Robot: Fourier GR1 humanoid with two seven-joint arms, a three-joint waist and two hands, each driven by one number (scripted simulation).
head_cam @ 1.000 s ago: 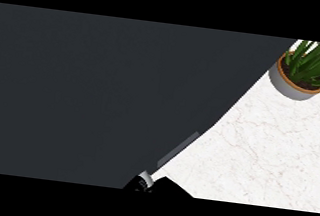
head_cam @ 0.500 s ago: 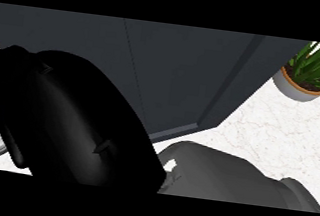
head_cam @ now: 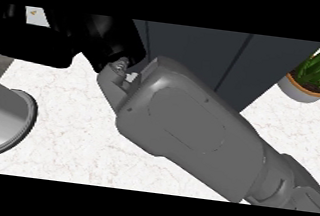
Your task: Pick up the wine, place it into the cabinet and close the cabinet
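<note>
White counter point(head_cam: 80, 120), dark cabinet point(head_cam: 199, 54) behind; right hand point(head_cam: 53, 34) has swung up-left across it since earlier, fingers unclear, wine unseen.

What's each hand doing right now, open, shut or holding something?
Right hand: black bulk at upper left, against the cabinet; cannot be told.
Left hand: not in view.

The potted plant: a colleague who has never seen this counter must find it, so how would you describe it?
Start from the white marbled counter and follow the dark cabinet along its back edge to the view's right. Just past the cabinet's side, near the upper right corner, stands the potted plant. It is the only green thing there, long narrow leaves rising from a small round pale pot.
</note>
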